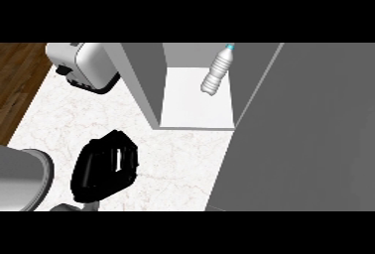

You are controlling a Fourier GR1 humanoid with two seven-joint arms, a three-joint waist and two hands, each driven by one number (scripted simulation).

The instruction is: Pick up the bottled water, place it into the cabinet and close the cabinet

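The clear water bottle (217, 70) with a blue cap stands inside the open cabinet, on its white shelf (192, 108), toward the back right and leaning a little. No hand touches it. The cabinet's grey door (307, 134) fills the right side of the view, with its edge running from the top down to the counter. My left hand (106, 166) rests over the counter at the lower left, fingers relaxed and holding nothing, well short of the cabinet. My right hand does not show.
A silver toaster (82, 63) sits at the back left, beside the cabinet's left wall (139, 82). The white marble counter (176, 158) spreads between my left hand and the cabinet. Its left edge drops to a wooden floor (16, 79).
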